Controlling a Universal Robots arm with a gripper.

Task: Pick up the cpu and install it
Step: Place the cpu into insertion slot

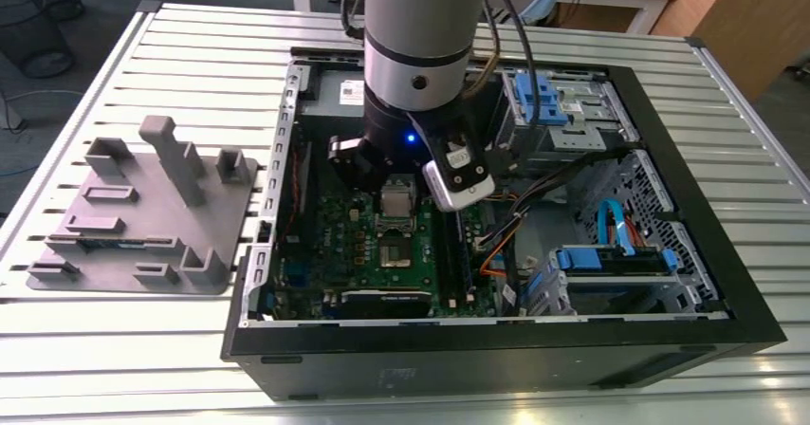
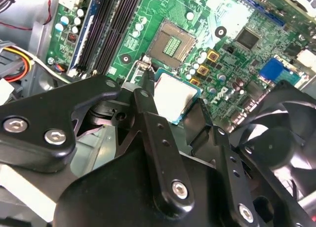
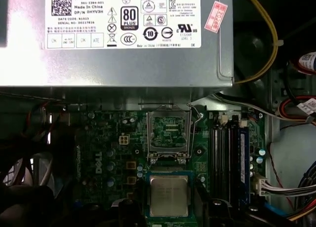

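The cpu (image 2: 174, 96) is a flat square chip with a pale silver top and a green rim. It sits between the black fingers (image 2: 147, 89) of my gripper (image 2: 173, 99), which is shut on its two opposite edges. The chip hangs a little above the green motherboard (image 2: 232, 24), over the open square socket (image 2: 170, 43) and not yet in it. In the first wrist view the cpu (image 3: 169, 195) lies over the socket (image 3: 169, 131), whose metal frame stands open. In the exterior view the arm (image 1: 418, 55) reaches down into the open computer case (image 1: 506, 335).
A silver power supply (image 3: 123, 64) sits beyond the socket. Memory slots (image 3: 229, 158) run along one side of it, and a black fan (image 2: 281, 133) is close to the gripper. Cables and blue drive bays (image 1: 608, 254) fill the case's right in the exterior view. A grey fixture plate (image 1: 139, 216) lies outside the case.
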